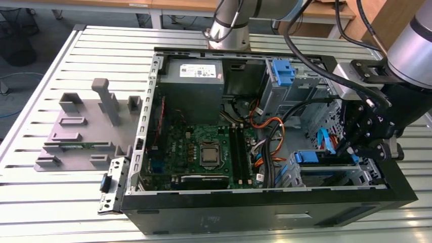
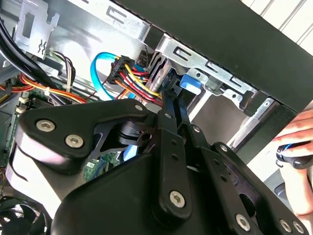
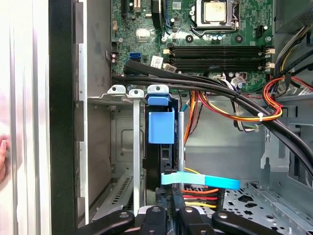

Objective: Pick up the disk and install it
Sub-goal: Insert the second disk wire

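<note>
The disk [image 3: 160, 125] stands on edge in the metal drive cage [image 3: 117, 147] at the front corner of the open computer case [image 1: 270, 202]. Its blue carrier faces the first wrist view. In the exterior view the blue frame of the disk [image 1: 314, 157] sits in the cage on that view's right. My gripper [image 2: 168, 98] reaches down into the case with its two fingers pressed together, their tips at the disk's end beside the blue tab [image 2: 190, 82]. The exterior view shows the gripper [image 1: 357, 152] right over the cage.
Red, yellow and orange wires [image 2: 129, 73] and a blue flat cable [image 3: 200, 182] crowd the cage. Thick black cables [image 3: 205, 85] cross above the motherboard [image 1: 202, 152]. A grey stand [image 1: 81, 131] sits on the slatted table on the exterior view's left. A person's hand [image 2: 298, 132] is outside the case.
</note>
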`<state>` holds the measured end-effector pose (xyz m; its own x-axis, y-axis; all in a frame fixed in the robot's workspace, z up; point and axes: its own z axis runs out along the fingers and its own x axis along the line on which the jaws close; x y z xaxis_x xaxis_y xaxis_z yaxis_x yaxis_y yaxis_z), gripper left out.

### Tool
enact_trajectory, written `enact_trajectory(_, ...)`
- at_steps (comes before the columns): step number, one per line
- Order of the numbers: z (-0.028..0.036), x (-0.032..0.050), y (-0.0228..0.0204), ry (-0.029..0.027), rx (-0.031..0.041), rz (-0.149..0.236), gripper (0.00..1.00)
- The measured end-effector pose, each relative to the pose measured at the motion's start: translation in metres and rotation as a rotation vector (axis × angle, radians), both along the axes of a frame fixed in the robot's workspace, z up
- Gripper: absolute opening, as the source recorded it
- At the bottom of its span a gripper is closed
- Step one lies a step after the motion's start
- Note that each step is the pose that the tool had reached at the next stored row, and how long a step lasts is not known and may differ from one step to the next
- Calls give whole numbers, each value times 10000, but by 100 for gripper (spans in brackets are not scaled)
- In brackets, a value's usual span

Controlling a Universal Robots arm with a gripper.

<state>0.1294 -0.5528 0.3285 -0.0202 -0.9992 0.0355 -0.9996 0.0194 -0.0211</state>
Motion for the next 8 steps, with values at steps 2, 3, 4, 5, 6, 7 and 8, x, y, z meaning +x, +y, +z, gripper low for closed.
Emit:
enact_trajectory(2,-2,0,0,0,3,0,16)
enact_trajectory(3,-2,0,0,0,3,0,16)
enact_trajectory(4,-2,0,0,0,4,0,16)
enact_trajectory(5,-2,0,0,0,3,0,16)
enact_trajectory(6,-2,0,0,0,3,0,16)
enact_trajectory(7,-2,0,0,0,3,0,16)
enact_trajectory(8,-2,0,0,0,3,0,16)
